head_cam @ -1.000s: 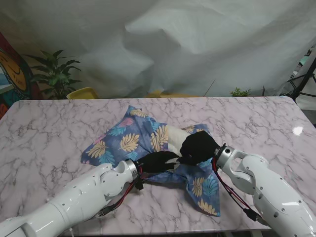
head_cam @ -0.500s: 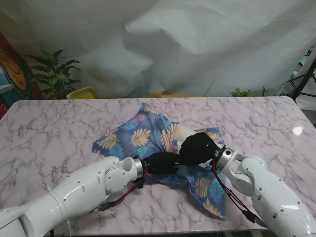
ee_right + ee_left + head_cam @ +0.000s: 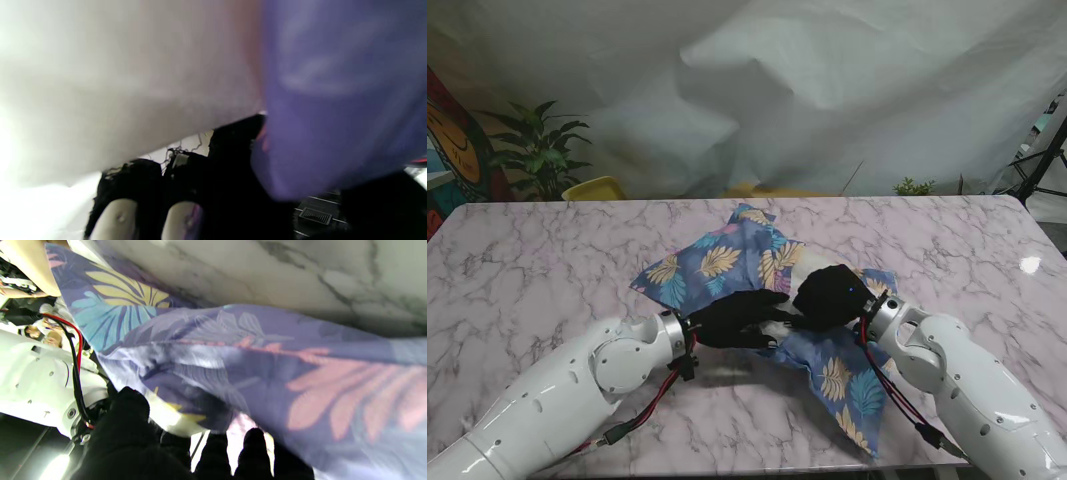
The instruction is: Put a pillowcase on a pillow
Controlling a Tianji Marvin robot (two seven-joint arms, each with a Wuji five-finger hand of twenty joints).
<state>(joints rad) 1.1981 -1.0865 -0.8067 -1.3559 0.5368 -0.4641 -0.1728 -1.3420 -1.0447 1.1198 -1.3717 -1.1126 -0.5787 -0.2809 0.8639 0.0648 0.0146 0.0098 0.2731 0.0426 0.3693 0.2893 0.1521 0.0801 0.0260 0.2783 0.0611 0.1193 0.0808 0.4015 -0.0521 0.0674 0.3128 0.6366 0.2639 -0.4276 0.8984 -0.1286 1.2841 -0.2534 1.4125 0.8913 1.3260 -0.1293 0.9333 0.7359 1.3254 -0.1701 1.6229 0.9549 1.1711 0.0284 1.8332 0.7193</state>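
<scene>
Pillowcase [image 3: 727, 262], leaf-printed blue, lies mid-table, long axis running from far left to near right. Left hand [image 3: 739, 318] is open at its near edge; right hand [image 3: 829, 296] clutches cloth and cream pillow [image 3: 812, 259]. Marble table [image 3: 527, 270]; white backdrop [image 3: 827, 90] behind.

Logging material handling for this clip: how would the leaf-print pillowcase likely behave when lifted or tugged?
Likely floppy: the leaf-print pillowcase creases and drapes over the marble table. Probably light and thin, since the left wrist view shows light through it. It may bunch around the pillow.
</scene>
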